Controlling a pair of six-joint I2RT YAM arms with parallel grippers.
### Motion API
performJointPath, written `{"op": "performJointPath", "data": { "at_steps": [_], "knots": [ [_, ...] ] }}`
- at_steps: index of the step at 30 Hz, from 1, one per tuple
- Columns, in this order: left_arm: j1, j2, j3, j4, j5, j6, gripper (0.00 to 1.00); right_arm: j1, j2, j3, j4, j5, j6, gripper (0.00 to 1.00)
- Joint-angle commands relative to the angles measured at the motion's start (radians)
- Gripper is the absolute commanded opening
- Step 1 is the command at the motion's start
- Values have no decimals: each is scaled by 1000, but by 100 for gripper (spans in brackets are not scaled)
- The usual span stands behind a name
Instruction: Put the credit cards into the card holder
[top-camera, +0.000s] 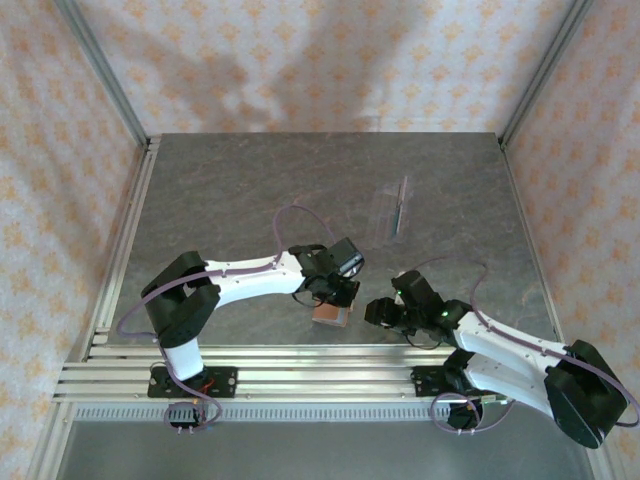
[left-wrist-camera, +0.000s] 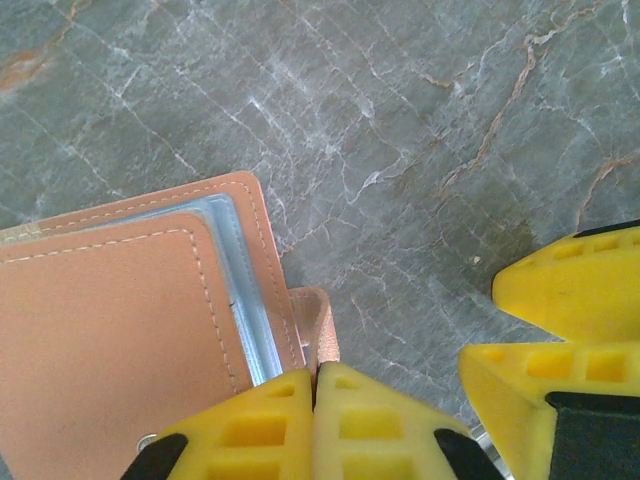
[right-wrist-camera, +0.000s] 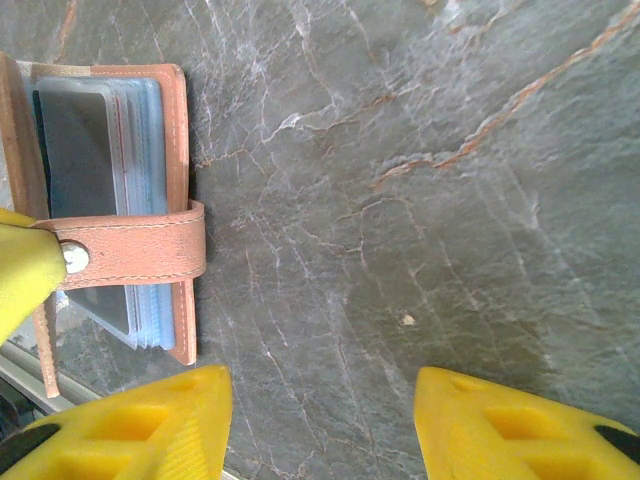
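1. Yellow fingers of the right claw (right-wrist-camera: 320, 385) stand wide apart and empty, low over the grey marbled bench (right-wrist-camera: 420, 200), just right of the card holder.
2. The card holder (right-wrist-camera: 120, 250), reddish-brown leather, lies near the bench's front edge between the two arms. Its clear sleeves show at the open edge, and a dark card (right-wrist-camera: 75, 150) seems to sit in the front one.
3. The left claw (left-wrist-camera: 315, 390) is pinched shut on the holder's snap tab (left-wrist-camera: 313, 330).
4. Well behind, a clear plastic stand (top-camera: 393, 208) holds a thin dark strip, too small to identify.
5. Judged step: steadying the holder for loading. If a card remains, the right claw must fetch it and slide it edge-first into a free sleeve.
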Motion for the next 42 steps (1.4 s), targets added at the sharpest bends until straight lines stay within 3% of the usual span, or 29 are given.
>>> {"op": "performJointPath", "data": {
  "at_steps": [1, 5, 10, 12, 15, 24, 32, 42],
  "knots": [
    [-5, -24, 18, -24, -19, 9, 0, -3, 1, -8, -16, 46, -9, 52],
    [-5, -26, 11, -4, 12, 1, 0, -3, 2, -12, 3, 25, -14, 52],
    [-4, -22, 18, 0, 9, -14, 0, 2, 42, -52, 214, -184, 39, 58],
    [-2, -19, 17, 11, 16, -18, 0, 26, 55, -55, 283, -223, 76, 65],
    [5, -19, 3, 37, 15, -27, 0, 59, 45, -53, 300, -200, 104, 63],
    [51, -31, -49, 145, 71, -54, 0, 166, 62, -123, 589, -38, 221, 49],
    [89, -34, -103, 211, 106, -81, 0, 169, 25, -122, 566, 67, 215, 50],
    [98, -39, -113, 225, 108, -84, 0, 170, 260, -45, 695, 22, 185, 48]
  ]
}}
